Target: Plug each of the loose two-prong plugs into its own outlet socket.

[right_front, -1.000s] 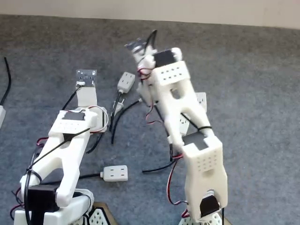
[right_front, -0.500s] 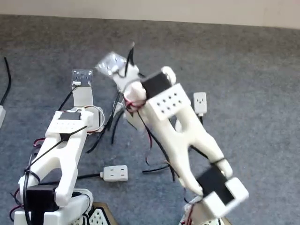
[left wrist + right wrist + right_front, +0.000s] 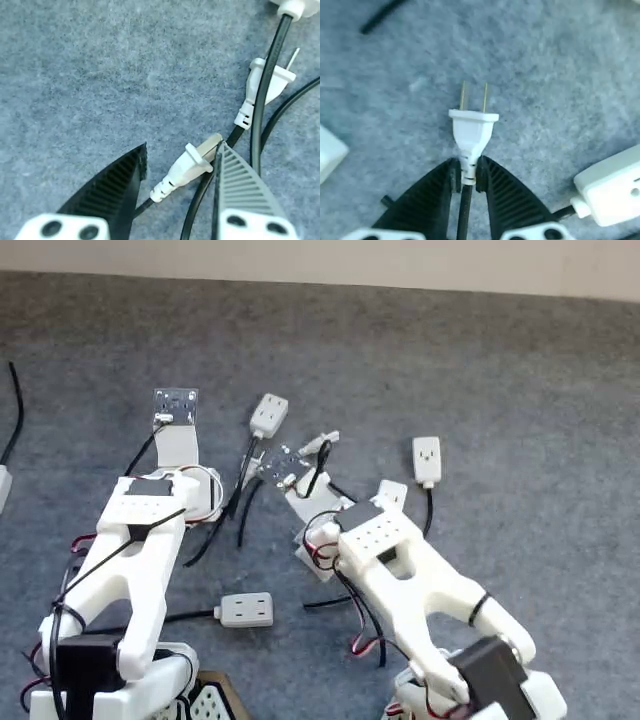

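Right jaws have pulled back from twelve o'clock and pinch a light white plastic two-prong plug point(image 3: 471, 127) at its stiff neck, likely a firm hold; left jaws stand spread.

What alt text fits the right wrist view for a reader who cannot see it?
The right gripper is shut on the cord end of a white two-prong plug, whose prongs point away from it over grey carpet. A white outlet socket lies close by on the carpet.
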Available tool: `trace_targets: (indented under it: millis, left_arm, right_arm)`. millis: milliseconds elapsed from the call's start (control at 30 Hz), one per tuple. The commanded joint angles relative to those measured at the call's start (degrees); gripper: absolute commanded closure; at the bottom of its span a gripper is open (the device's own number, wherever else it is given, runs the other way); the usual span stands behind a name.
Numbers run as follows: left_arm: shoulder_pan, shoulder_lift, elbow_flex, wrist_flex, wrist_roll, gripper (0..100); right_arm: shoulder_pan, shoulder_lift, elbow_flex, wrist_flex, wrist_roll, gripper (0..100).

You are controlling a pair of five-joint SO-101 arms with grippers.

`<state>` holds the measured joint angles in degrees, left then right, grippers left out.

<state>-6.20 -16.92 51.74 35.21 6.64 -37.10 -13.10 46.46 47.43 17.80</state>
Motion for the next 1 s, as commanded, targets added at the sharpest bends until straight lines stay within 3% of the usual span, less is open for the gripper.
trace_targets:
  millis: [0, 100, 300, 467, 667, 967]
  left_arm:
    - [-0.7, -0.9, -0.5, -0.8, -0.5, 77]
    - [-0.7, -0.9, -0.5, -0.8, -0.5, 77]
    - [-0.1, -0.9, -0.5, -0.8, -0.7, 77]
    - [0.0, -0.9, -0.5, -0.8, -0.8, 77]
    - [0.0, -0.7, -0.5, -0.7, -0.8, 77]
    - [0.0, -0.7, -0.5, -0.8, -0.8, 77]
  right_arm:
    - [1.8, 6.1, -2.2, -3.7, 0.4, 99.2]
    - [1.9, 11.1, -2.6, -6.7, 0.4, 96.3]
    - [2.0, 13.1, -2.7, -7.2, 2.0, 76.8]
    - [2.0, 13.1, -2.6, -7.2, 2.1, 77.4]
    - [2.2, 13.1, -2.7, -7.1, 2.4, 92.1]
    - [4.2, 13.4, -8.8, 1.1, 5.0, 92.6]
